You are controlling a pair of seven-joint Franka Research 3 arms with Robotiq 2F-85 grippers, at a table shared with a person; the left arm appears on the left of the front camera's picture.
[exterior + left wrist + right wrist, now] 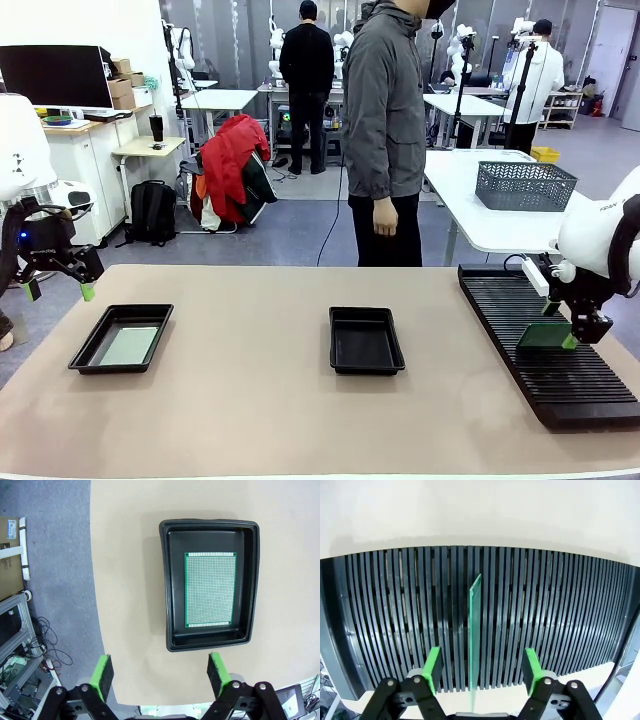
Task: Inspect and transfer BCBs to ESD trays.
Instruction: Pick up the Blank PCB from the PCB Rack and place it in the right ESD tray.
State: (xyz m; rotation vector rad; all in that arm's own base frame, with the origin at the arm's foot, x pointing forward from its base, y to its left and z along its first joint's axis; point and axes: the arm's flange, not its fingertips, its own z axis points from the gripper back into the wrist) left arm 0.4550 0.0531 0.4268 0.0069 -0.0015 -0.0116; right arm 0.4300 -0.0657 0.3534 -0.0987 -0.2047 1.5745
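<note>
board in the rack (545,335) (475,630): a thin green bcb standing on its edge in a slot of the rack, at the right side of the table, tilted a little in the front view.
right gripper (558,326) (481,667): down over the rack with one finger on each side of the standing board; the jaws stand apart, and in the right wrist view a gap shows between each green pad and the board, so nothing is clamped.
rack (540,385) (395,605): long, black and ribbed, running from near to far along the right edge of the table.
board in the left tray (130,346) (210,590): a green bcb lying flat on the tray floor, clear of the walls on all sides.
left tray (90,352) (165,580): a shallow black esd tray on the left part of the table, holding that one board.
left gripper (60,290) (160,672): raised above the table's left edge, just to the left of the left tray; jaws wide apart and holding nothing.
middle tray (334,345): a second black esd tray near the table's centre, well apart from the left tray and from the rack.
table (250,410): a tan surface carrying both trays and the rack.
person (385,100): stands at the far side in a grey jacket, one hand (384,218) hanging by the side, away from the table.
</note>
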